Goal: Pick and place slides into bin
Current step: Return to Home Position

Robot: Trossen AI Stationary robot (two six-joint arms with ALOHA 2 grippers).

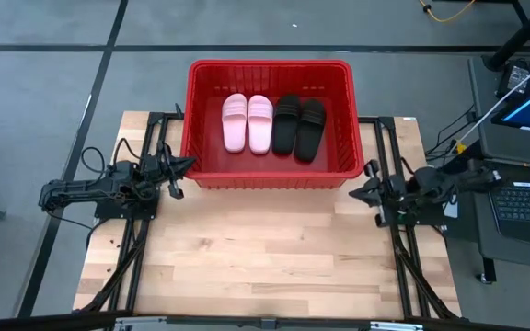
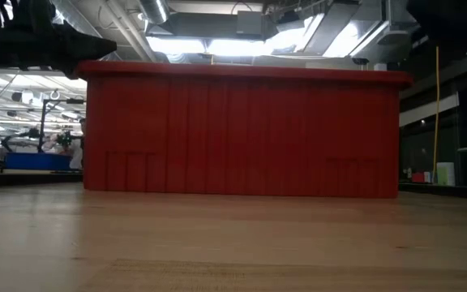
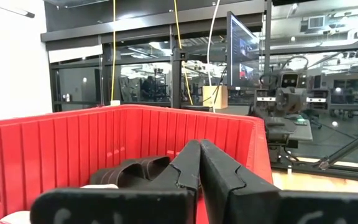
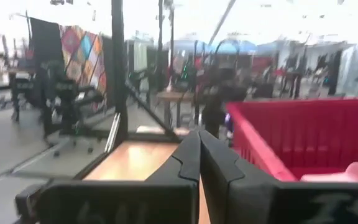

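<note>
since both pairs already lie in the bin, step: judged the return to rest, with nothing left to pick.
table: pale wood planks, nearest of all.
left gripper: raised at the left, just beside the bin's near-left corner; fingers pressed together on nothing, tips over the rim.
right gripper: raised at the right, just off the near-right corner; fingers likewise closed and empty.
bin: red slotted crate at the table's far edge, between the arms so either reaches it.
pink slides: side by side on the bin floor, left of middle, straps up.
black slides: side by side, just right of the pink pair.
</note>
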